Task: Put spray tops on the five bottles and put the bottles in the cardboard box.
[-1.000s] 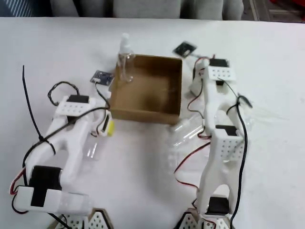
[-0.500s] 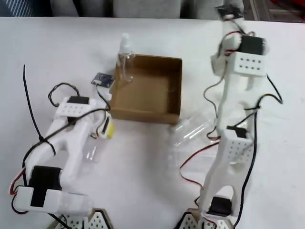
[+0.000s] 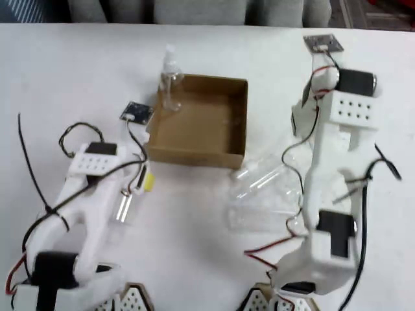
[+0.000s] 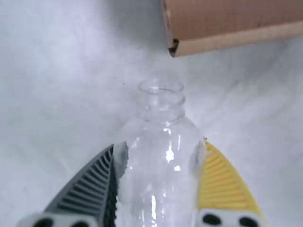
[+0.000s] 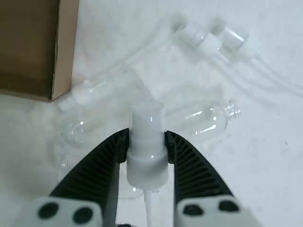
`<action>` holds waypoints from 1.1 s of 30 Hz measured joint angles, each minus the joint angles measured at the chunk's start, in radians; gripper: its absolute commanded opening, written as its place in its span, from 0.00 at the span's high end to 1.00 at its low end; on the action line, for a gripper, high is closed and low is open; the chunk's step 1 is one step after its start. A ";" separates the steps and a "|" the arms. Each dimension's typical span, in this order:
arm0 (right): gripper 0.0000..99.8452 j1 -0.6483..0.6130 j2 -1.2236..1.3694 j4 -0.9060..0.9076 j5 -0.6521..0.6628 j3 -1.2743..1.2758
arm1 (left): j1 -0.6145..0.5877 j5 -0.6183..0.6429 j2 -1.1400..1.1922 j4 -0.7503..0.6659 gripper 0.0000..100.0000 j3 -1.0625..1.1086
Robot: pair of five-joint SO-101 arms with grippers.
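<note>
Left gripper (image 4: 158,149): fingers closed around the body of an uncapped bottle (image 4: 161,109), low over the counter (image 3: 194,259). The bottle's long axis runs straight out from the fingers, open mouth facing a near corner of the cardboard box (image 3: 194,155). Right gripper (image 5: 147,136): fingers clamped on a spray top (image 5: 147,165), head pointing away and dip tube apparently trailing back toward the wrist. Below it lie loose bottles (image 3: 259,188) and spare tops (image 5: 213,40). The two grippers are well apart. Judgement: mating requires the tube end turned to face the open mouth, then both axes aligned. One capped bottle (image 3: 170,78) stands in the box's far corner.
</note>
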 measured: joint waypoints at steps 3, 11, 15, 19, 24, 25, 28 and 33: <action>0.98 0.003 -0.123 -0.017 0.000 0.155 | 0.018 0.000 -0.064 -0.023 0.98 0.044; 0.98 -0.046 -0.503 -0.123 0.000 0.508 | 0.025 -0.002 -0.209 -0.121 0.98 0.144; 0.98 -0.127 -0.624 -0.193 0.000 0.629 | 0.023 -0.002 -0.319 -0.121 0.98 0.147; 0.98 -0.259 -0.684 -0.222 0.000 0.710 | 0.031 -0.003 -0.462 -0.112 0.98 0.147; 0.98 -0.416 -0.732 -0.233 0.000 0.726 | 0.029 -0.003 -0.657 -0.084 0.98 0.155; 0.98 -0.439 -0.743 -0.250 0.000 0.726 | 0.029 -0.003 -0.700 -0.084 0.98 0.166; 0.98 -0.477 -0.773 -0.305 0.000 0.710 | 0.044 -0.003 -0.816 -0.084 0.98 0.227; 0.98 -0.479 -0.793 -0.396 -0.061 0.680 | 0.104 -0.003 -1.016 -0.132 0.98 0.348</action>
